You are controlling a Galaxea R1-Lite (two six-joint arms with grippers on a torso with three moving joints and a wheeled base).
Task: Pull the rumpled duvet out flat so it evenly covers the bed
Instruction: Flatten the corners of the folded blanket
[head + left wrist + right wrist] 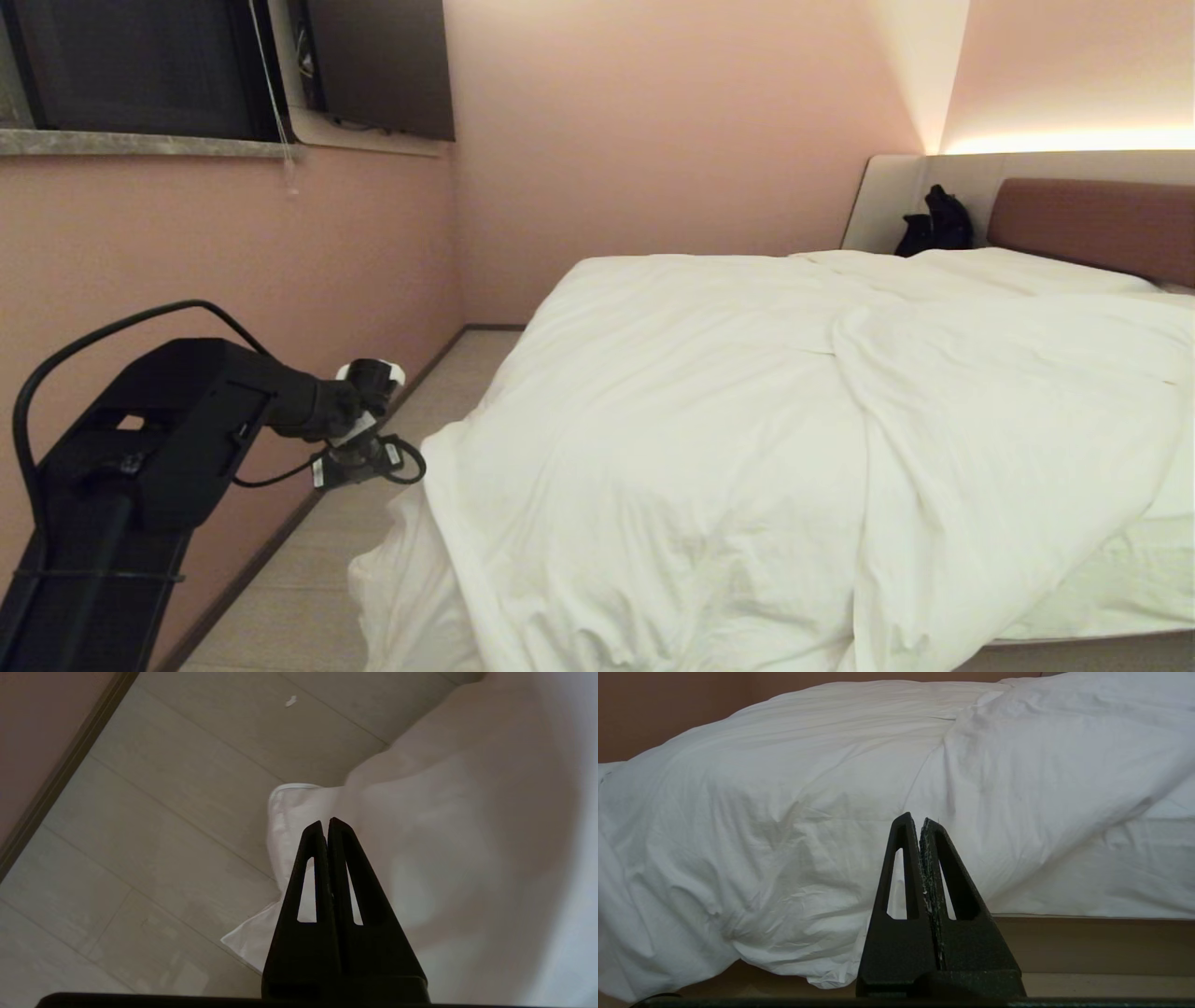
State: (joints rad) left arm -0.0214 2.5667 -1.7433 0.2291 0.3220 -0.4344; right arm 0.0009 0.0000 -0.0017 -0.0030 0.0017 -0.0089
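So we're at the backing-away stage here. The duvet [747, 420] is heaped across the bed [1092, 224], filling the centre and right of the head view, with one corner spilling off the near left edge toward the floor [308, 588] at the bottom. Over on the lower right the bare sheet [1120, 579] shows, so coverage is clearly lopsided.

Our left gripper [325, 826] sits at the left of the head view, just beside that drooping corner, fingers pressed together and holding nothing. We'd say the next move takes it away to the left, off the bed, leaving the duvet as it is.

The left wrist view gives us what the head view doesn't: the piped hem of the hanging corner sitting right under the fingertips, plus a small white scrap [290, 701] on the floor in the upper middle.

The right gripper [920, 823] never appears in the head view; its own camera shows it closed and empty, looking level at the side of the bed, where the duvet droops low at the left.
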